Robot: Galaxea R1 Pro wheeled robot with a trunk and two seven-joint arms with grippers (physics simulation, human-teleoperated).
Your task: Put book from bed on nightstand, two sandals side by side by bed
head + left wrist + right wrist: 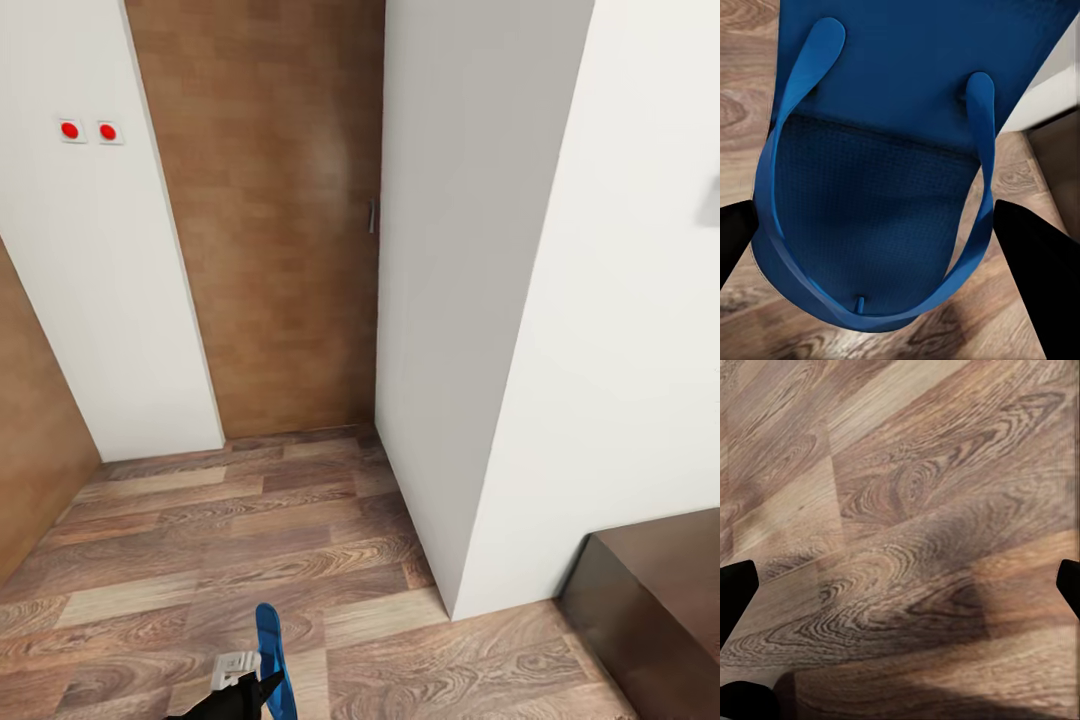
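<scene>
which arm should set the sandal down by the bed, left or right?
Left. The left gripper already clamps a blue sandal. The right gripper is open over bare wood floor, holding nothing.

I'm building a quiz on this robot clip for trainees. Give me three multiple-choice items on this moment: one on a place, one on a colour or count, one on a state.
1. Where does the bright blue flip-flop sandal show in the head view?
A. at the bottom edge, by the left gripper
B. beside the red buttons
C. on the dark cabinet

2. How many round red buttons are on the white wall?
A. one
B. two
C. four

3. What is between the right gripper's black fingers?
A. a sandal
B. a book
C. nothing, just the wood-plank floor beyond

Answers: 1 A, the sandal rises from the left gripper at the frame's bottom. 2 B, two buttons sit side by side. 3 C, the right wrist view has bare planks between the spread fingers.
</scene>
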